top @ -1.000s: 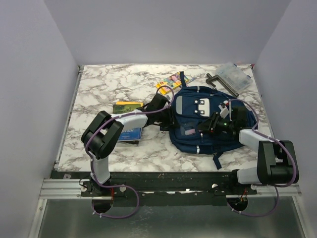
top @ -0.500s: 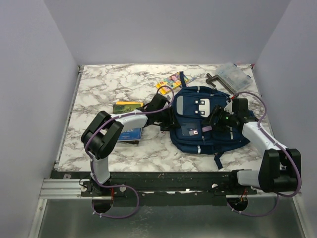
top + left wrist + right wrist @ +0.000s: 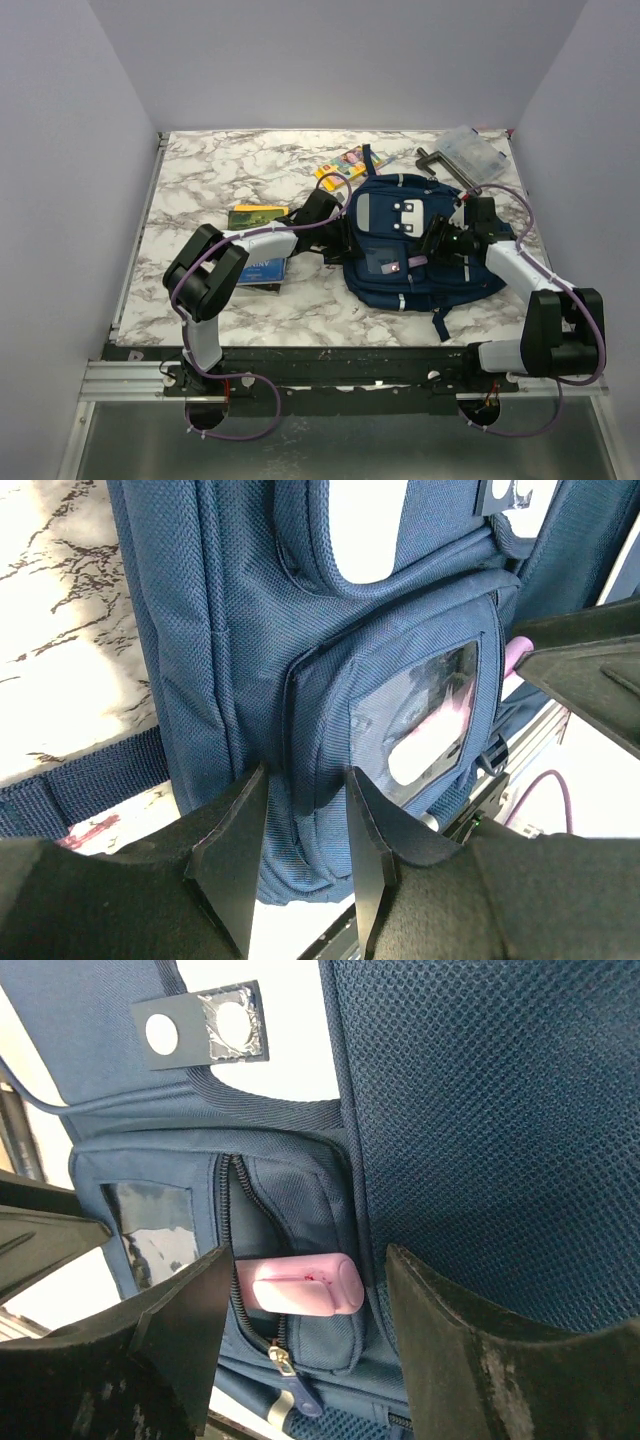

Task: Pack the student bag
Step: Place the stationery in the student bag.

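Note:
The navy student bag (image 3: 415,250) lies flat at the table's middle right, grey front panels up; it also fills the left wrist view (image 3: 250,630) and the right wrist view (image 3: 480,1110). My left gripper (image 3: 341,240) (image 3: 305,775) is shut on a fold of fabric at the edge of the bag's front pocket. My right gripper (image 3: 437,245) (image 3: 308,1255) is open and hovers over the unzipped small pocket, closing around the pink stick. A pink capped stick (image 3: 300,1285) lies half inside that pocket, one end sticking out. It also shows in the top view (image 3: 412,261) and through the pocket's clear window (image 3: 440,730).
A yellow crayon box (image 3: 345,163) lies behind the bag. A clear plastic case (image 3: 472,155) with a grey tool (image 3: 434,160) sits at the back right. A yellow-green book (image 3: 258,215) and a blue book (image 3: 264,270) lie left of the bag. Walls close in on both sides.
My right gripper has opened wider and is now closing around the pink stick in the pocket. The left gripper has kept its hold.

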